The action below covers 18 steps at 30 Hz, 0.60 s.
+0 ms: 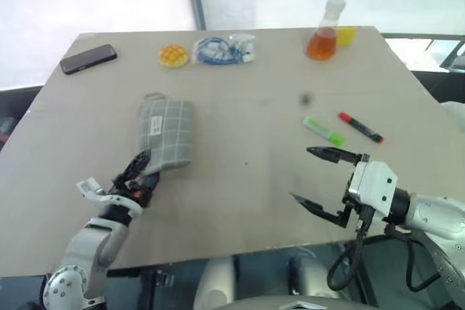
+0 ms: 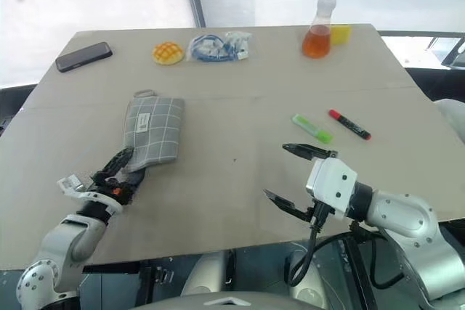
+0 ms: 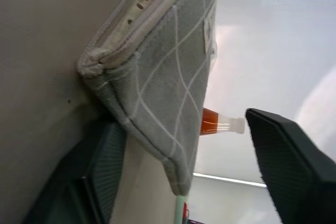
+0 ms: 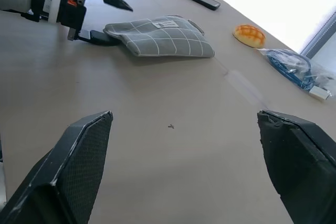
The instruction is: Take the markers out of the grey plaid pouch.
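Fabric this soft will sag: the flat grey plaid fabric pouch (image 1: pixel 168 133) looks light and floppy, best pinched at a stitched corner. The left gripper (image 2: pixel 116 167) straddles its near corner, jaws apart, grip not yet sure. Well right of the pouch lie the bright green marker (image 1: pixel 323 131) and the red black-ended marker (image 1: pixel 360 127), already out. The right gripper (image 1: pixel 317 182) hangs spread, empty.

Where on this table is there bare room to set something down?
The widest bare stretch of the tan table lies between the grey plaid fabric pouch and the light green marker, which lies beside the red marker. The far edge is crowded: black phone, yellow bun, clear bag of blue cables, orange-filled flask.
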Motion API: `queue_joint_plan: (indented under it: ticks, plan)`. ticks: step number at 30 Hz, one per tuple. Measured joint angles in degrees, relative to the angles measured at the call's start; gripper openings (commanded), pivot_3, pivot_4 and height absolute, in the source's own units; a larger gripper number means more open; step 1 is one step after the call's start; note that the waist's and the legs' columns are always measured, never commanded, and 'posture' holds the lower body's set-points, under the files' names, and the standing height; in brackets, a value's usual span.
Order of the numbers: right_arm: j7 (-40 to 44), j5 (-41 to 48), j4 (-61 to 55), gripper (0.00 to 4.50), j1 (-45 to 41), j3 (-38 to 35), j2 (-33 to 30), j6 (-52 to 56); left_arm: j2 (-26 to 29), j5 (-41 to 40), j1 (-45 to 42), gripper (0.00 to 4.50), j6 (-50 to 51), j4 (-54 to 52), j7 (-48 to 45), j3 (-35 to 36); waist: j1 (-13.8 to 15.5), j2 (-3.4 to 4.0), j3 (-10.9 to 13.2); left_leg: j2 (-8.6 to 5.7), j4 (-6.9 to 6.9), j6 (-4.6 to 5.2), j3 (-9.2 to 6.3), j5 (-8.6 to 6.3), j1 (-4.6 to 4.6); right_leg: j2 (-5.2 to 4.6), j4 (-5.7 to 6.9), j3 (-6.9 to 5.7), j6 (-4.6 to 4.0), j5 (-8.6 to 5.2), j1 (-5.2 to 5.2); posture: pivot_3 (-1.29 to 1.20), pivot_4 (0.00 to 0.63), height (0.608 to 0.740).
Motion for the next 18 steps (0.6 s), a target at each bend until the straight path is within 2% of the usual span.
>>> queue_joint_plan:
  ticks: [3,4,5,8,10,12,14,16,18]
  plan:
    - [0.0,1.4,0.4,4.50,-0.9,0.1,0.2,0.0,0.3,5.8,-0.5,0.75,-2.0,-1.7,-1.0,0.0,0.0,0.00,0.0,0.00,-0.02,0.00,-0.13,0.00,0.00,0.07,0.02,-0.07,-0.01,0.01,-0.01,0.00,0.150,0.740]
    - [0.0,1.7,0.5,4.50,-1.2,0.1,0.2,0.0,0.9,7.2,-0.9,0.75,-2.4,-1.9,-1.4,0.0,0.0,0.00,0.0,0.01,-0.03,0.00,-0.20,0.00,-0.02,0.10,0.01,-0.11,-0.01,0.01,-0.01,0.00,0.150,0.740]
    - [0.2,2.7,0.7,4.50,-1.4,0.1,0.3,0.0,3.1,12.5,-0.9,0.75,-3.0,-2.6,-3.1,-0.9,0.0,-0.07,0.0,0.03,-0.05,0.00,-0.24,0.00,-0.03,0.15,0.02,-0.15,-0.01,0.01,-0.02,0.00,0.150,0.740]
    - [1.4,6.0,0.9,4.50,-1.7,-0.1,0.2,0.0,15.6,29.3,-1.7,0.75,-4.3,-4.8,-10.4,-3.2,0.1,-0.54,0.1,0.10,-0.16,-0.03,-0.39,0.01,-0.25,0.29,0.01,-0.20,-0.05,0.02,-0.28,0.00,0.150,0.740]
    - [2.0,7.1,1.2,4.50,-2.0,-0.1,0.1,-0.3,25.4,42.8,-3.6,0.75,-9.7,-6.9,-20.9,-5.0,0.2,-0.59,0.1,0.05,-0.21,-0.06,-0.24,0.00,-0.31,0.14,-0.10,-0.18,-0.05,0.02,-0.30,0.00,0.150,0.740]
    - [2.2,7.5,2.1,4.50,-2.0,-0.1,0.2,-0.7,33.4,58.1,-4.7,0.75,-21.3,-6.9,-32.6,-7.6,0.0,-0.55,0.1,-0.10,-0.37,-0.06,0.05,-0.01,-0.31,-0.08,-0.24,-0.04,-0.05,0.02,-0.37,0.00,0.150,0.740]
    - [2.0,7.5,2.5,4.50,-2.2,0.0,0.5,-0.8,39.9,75.8,-6.1,0.75,-38.5,-1.6,-42.4,-11.2,0.0,-0.49,0.1,-0.11,-0.49,-0.01,0.41,-0.05,-0.30,-0.23,-0.31,0.11,-0.06,0.03,-0.53,0.00,0.150,0.740]
    - [1.4,7.3,3.2,4.50,-2.5,0.3,1.0,-0.9,43.5,89.8,-9.5,0.75,-55.6,9.7,-47.7,-14.9,-0.1,-0.47,0.2,-0.02,-0.60,-0.01,0.55,-0.05,-0.33,-0.17,-0.29,0.16,-0.05,0.03,-0.70,0.00,0.150,0.740]
    - [1.1,7.0,3.3,4.50,-2.5,0.6,1.2,-0.9,45.4,97.0,-12.0,0.75,-64.5,18.2,-49.3,-17.3,-0.1,-0.50,0.2,0.08,-0.68,-0.04,0.55,-0.07,-0.40,-0.09,-0.24,0.14,-0.05,0.03,-0.85,0.00,0.150,0.740]
